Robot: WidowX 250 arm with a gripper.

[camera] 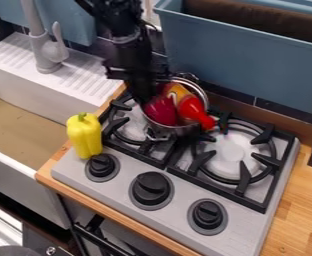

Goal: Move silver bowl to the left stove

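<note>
The black gripper (144,96) hangs down at the left edge of the silver bowl (175,131), overlapping its rim from this view. A dark red item (161,111) and a bright red bottle (193,108) with an orange part lie in the bowl. The bowl stands over the back of the stove, between the burners and overlapping the right side of the left burner (130,131). Its left rim is partly hidden behind the gripper. I cannot tell whether the gripper holds it.
A yellow pepper (85,135) stands at the stove's left edge, beside the left knob (102,166). The right burner (233,155) is to the bowl's right. Behind are a blue bin (242,65) and, at the left, a sink with a grey faucet (46,50).
</note>
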